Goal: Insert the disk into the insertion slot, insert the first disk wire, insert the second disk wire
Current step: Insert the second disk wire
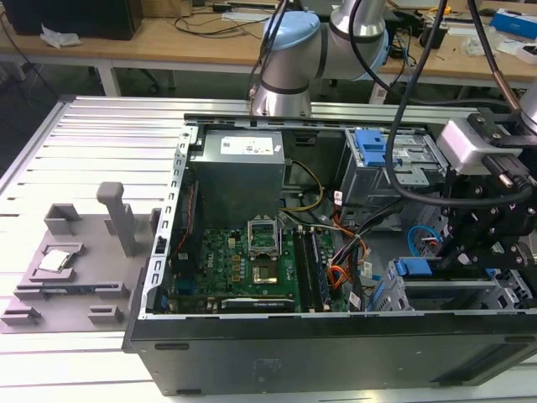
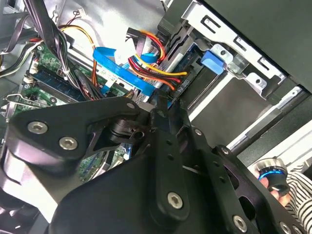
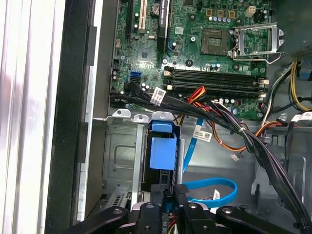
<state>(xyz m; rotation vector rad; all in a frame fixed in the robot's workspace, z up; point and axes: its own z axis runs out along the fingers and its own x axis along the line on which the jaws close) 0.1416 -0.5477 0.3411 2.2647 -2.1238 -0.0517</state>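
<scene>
First wrist view: blue-framed disk (image 3: 163, 152) seated in insertion slot (image 3: 122, 161).

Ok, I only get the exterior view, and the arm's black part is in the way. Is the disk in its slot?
Observer: It looks so. In the first wrist view the disk, with its blue carrier, sits inside the grey cage of the insertion slot.
Operator: So where's the gripper?
Observer: In the second wrist view the gripper is right at the disk's back edge, next to a bundle of red, yellow and black wires.
Operator: Is anybody close by?
Observer: Yes, a person's striped sleeve shows in the second wrist view.
</scene>
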